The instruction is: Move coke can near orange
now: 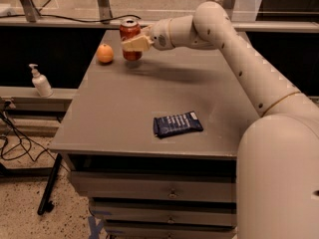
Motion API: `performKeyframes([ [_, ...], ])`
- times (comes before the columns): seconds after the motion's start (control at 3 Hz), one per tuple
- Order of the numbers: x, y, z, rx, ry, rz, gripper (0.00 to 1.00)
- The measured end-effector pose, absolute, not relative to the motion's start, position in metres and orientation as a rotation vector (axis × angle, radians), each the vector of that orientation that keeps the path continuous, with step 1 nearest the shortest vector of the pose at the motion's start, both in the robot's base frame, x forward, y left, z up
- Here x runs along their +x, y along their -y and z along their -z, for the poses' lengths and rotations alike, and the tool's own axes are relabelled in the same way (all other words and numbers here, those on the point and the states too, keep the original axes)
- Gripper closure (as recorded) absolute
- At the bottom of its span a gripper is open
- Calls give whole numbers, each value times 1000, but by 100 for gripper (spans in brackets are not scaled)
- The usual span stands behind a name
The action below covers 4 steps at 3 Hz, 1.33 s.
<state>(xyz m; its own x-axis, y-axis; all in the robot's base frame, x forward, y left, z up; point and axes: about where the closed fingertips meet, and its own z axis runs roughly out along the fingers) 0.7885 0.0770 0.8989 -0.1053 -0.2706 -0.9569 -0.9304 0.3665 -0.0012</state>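
The red coke can with a silver top stands upright at the far left of the grey table, its base at or just above the surface. My gripper reaches in from the right and is shut on the can's middle. The orange sits on the table just left of the can, a small gap apart from it.
A dark blue snack packet lies near the table's front middle. Drawers sit under the tabletop. A white pump bottle stands on a lower ledge at left. Cables lie on the floor at left.
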Motion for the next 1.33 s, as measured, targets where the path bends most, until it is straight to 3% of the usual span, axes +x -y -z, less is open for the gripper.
performKeyframes([
  [0.67,791,-95,-883,-1128,-1625,-820,100],
  [1.0,791,-99,-876,-1149,-1632,-826,85],
  [1.33,792,-97,-870,-1173,-1641,-826,61],
])
